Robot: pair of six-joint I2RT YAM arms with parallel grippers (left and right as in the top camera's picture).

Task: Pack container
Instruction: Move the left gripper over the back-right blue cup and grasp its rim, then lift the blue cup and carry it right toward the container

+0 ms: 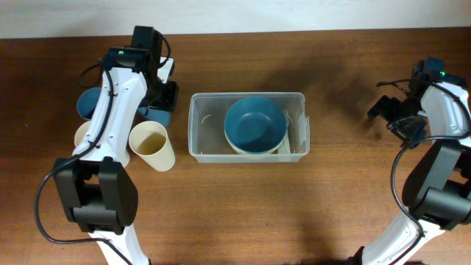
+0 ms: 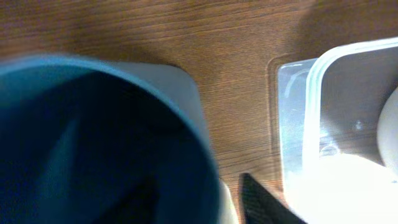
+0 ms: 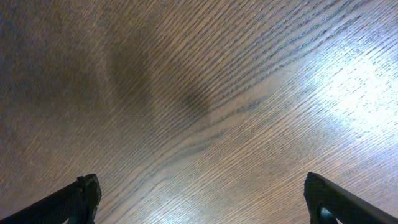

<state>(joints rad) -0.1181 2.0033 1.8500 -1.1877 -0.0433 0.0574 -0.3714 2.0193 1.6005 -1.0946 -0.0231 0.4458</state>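
The clear plastic container (image 1: 202,126) sits at the table's middle and holds a blue bowl (image 1: 255,123) stacked on a cream bowl (image 1: 254,151). Its corner shows in the left wrist view (image 2: 311,93). My left gripper (image 1: 160,103) is just left of the container, over a blue cup (image 2: 93,143). One finger sits inside the cup and the other outside its wall, with a gap between them; the jaws look open. My right gripper (image 3: 202,199) is open and empty over bare wood at the far right (image 1: 394,114).
Left of the container stand another blue cup (image 1: 88,103), a cream cup (image 1: 85,136) and a second cream cup (image 1: 152,146) near the front. The left arm partly covers them.
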